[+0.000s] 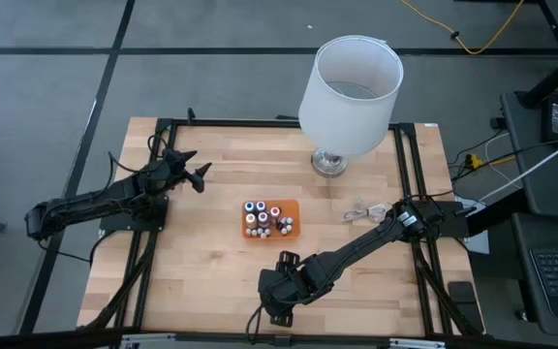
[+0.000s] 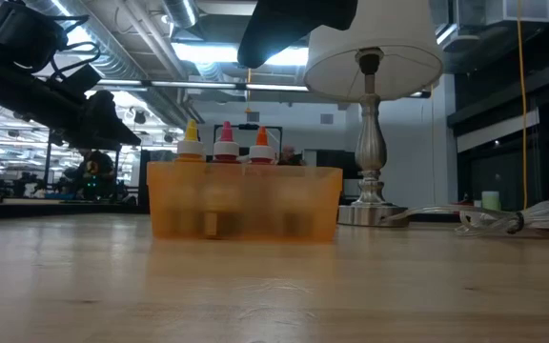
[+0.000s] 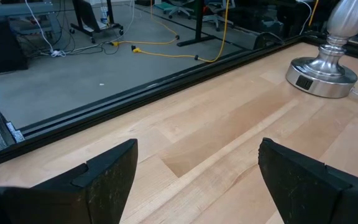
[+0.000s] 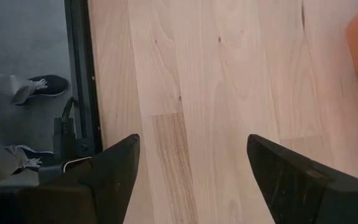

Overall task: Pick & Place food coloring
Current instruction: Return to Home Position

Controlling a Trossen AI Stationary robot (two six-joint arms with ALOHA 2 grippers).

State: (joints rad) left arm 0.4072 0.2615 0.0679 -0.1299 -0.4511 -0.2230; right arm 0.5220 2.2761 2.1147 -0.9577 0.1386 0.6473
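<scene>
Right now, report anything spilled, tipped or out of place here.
Nothing stands out. The food coloring bottles stand inside the orange bin, no spill shows on the table, and the white cable lies near the lamp. The left claw and right claw are open, empty.

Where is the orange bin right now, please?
In the high view, the orange bin sits near the middle of the table, holding the food coloring bottles, with the lamp beyond it on the right and the coiled white cable to its right.
</scene>
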